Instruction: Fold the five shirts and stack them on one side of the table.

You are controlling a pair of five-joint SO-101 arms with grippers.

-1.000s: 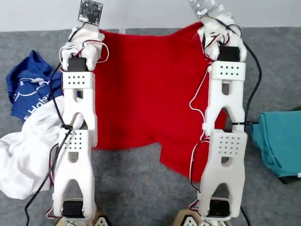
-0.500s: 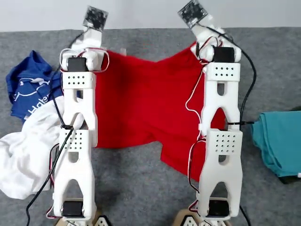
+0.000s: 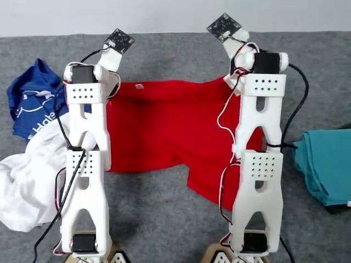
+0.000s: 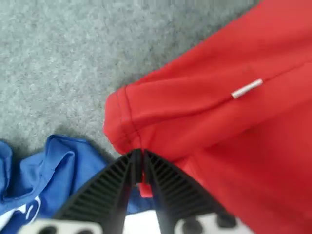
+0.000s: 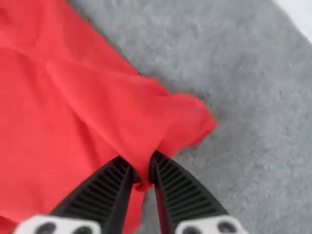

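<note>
Your left gripper point(image 4: 141, 157) pinches the red shirt point(image 4: 229, 131).
You see its ribbed black fingers point(image 4: 112, 185) pressed together on a hemmed corner of the cloth, which bunches into a fold just past the tips. A small white tag point(image 4: 247, 88) lies on the red fabric farther along. A blue shirt point(image 4: 48, 165) sits beside the fingers, on the grey table cover point(image 4: 73, 48).

Bright, even light falls from above; the lifted edge of the red shirt point(image 4: 234, 136) throws a soft shadow on the grey surface point(image 4: 73, 48) beside it
</note>
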